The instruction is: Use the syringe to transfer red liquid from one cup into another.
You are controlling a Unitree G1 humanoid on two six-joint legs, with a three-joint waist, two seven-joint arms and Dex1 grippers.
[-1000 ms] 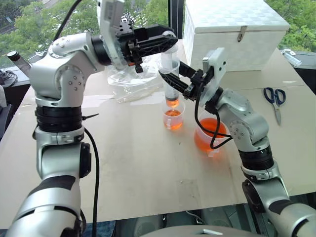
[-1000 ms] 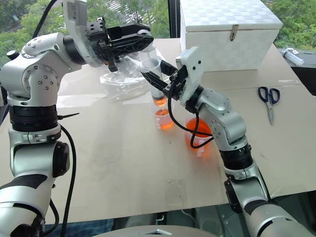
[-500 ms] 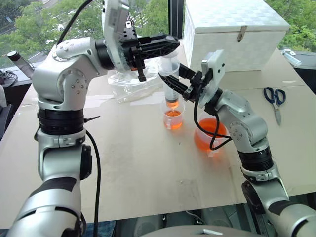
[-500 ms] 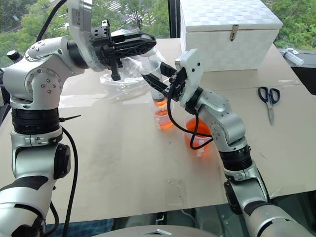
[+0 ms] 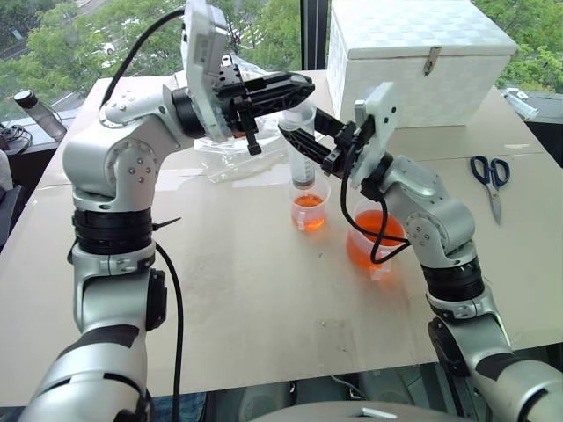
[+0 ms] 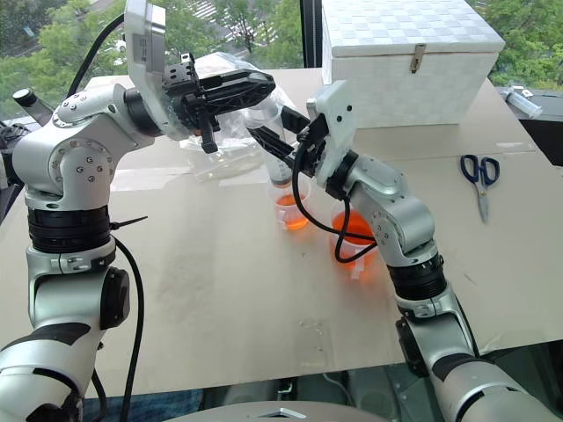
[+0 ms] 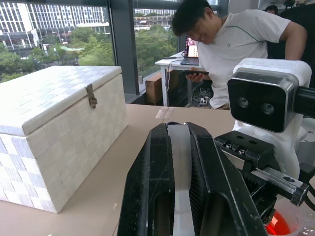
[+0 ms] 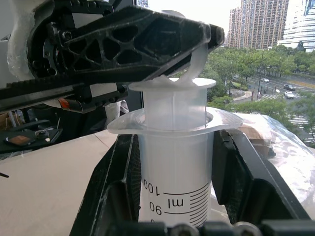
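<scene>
While the right gripper (image 5: 303, 141) clamps the syringe (image 5: 303, 151) barrel upright over the small cup (image 5: 309, 211), the left gripper (image 5: 295, 86), pinched on the plunger, has pressed it down; the barrel's red is emptied, so this transfer looks delivered.

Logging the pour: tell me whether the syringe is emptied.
Emptied: its barrel above the small cup shows clear, plunger pushed nearly home.

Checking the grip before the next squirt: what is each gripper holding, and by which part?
Both hold the syringe: the right gripper clamps its barrel just under the flange, the left gripper is shut on the plunger's looped end.
</scene>
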